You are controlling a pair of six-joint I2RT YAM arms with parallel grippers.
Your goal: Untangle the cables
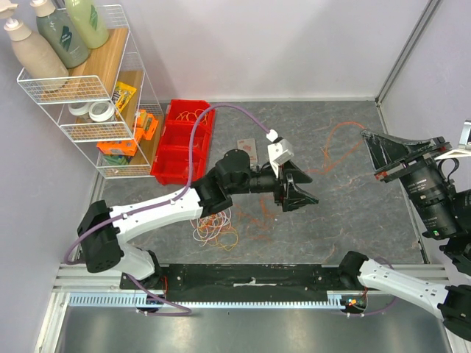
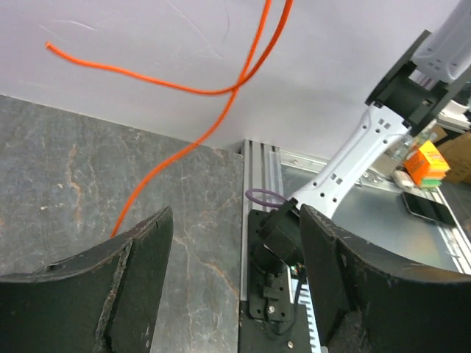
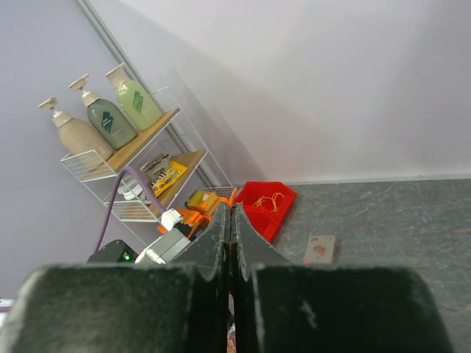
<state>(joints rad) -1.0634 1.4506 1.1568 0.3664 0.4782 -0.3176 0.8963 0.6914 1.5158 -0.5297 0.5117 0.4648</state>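
The left gripper [image 1: 298, 190] hangs over the middle of the table [image 1: 353, 220] with its two black fingers [image 2: 132, 287] spread wide apart, and nothing is between them. Just past those fingers, a long orange cable [image 2: 221, 92] loops and crosses over itself. From above, that orange cable [image 1: 337, 141] hangs in the air between the two grippers and runs up toward the right one. The right gripper [image 1: 372, 151] is up at the right side, and its fingers [image 3: 221, 235] are pressed tight together. The orange cable is caught in them. Under the left arm, near the front edge, sits a small tangle [image 1: 215, 232] of orange and white cables, all looped together. Some thin reddish loops lie just beside it toward the middle. A small flat card [image 1: 246, 149] rests on the table behind the left gripper. At the back left is a red bin [image 1: 165, 158] with more orange cables [image 1: 193, 116] in its back part. Next to the bin stands a white wire shelf [image 1: 73, 88] with three pump bottles [image 1: 62, 33] on top.
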